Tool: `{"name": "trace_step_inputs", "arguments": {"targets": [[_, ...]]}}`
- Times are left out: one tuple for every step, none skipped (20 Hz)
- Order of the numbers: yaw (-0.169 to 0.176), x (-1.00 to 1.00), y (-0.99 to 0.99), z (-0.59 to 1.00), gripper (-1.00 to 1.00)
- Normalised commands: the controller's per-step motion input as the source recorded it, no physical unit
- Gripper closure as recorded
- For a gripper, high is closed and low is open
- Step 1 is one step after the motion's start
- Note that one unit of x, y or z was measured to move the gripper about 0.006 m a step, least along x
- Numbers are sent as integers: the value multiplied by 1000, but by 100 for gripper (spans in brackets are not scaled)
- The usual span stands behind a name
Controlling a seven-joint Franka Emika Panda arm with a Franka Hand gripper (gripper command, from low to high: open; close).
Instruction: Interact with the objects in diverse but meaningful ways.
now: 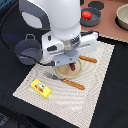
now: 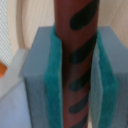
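My gripper (image 1: 72,62) is shut on the brown sausage (image 1: 73,66) and holds it level just above a small round wooden plate (image 1: 64,73) on the striped mat. In the wrist view the sausage (image 2: 75,30), brown with dark stripes, lies between the grey fingers, clamped by their teal pads (image 2: 50,82). The yellow block (image 1: 41,88) lies on the mat's near corner at the exterior view's left. The grey two-handled pot (image 1: 27,48) stands left of the mat. The red tomato (image 1: 87,15) sits in a grey pan (image 1: 93,20) at the back. The banana is out of view.
A fork with an orange handle (image 1: 67,81) lies in front of the plate, and a knife with an orange handle (image 1: 88,59) lies to its right. A beige bowl (image 1: 122,17) stands at the back right. The arm's white body hides the back of the mat.
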Motion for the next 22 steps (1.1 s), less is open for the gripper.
{"name": "trace_step_inputs", "arguments": {"targets": [[-40, 474, 0, 0, 100], [-40, 460, 0, 0, 100], [-38, 463, 0, 0, -100], [-30, 440, 0, 0, -100], [-2, 451, 34, 320, -100], [-30, 414, 46, 809, -100], [-43, 197, 100, 1000, -100], [-25, 189, 154, 1000, -100], [0, 143, 143, 1000, -100], [0, 151, 131, 974, -100], [0, 183, 191, 943, -100], [0, 146, 177, 909, -100], [0, 169, 186, 900, -100], [0, 166, 189, 969, -100], [0, 166, 166, 1000, -100], [0, 171, 140, 1000, -100], [0, 123, 103, 1000, -100], [0, 83, 74, 1000, -100], [0, 46, 17, 1000, -100], [0, 57, 0, 1000, -100], [0, 0, 0, 994, -100], [0, 0, -66, 814, -100]]}}
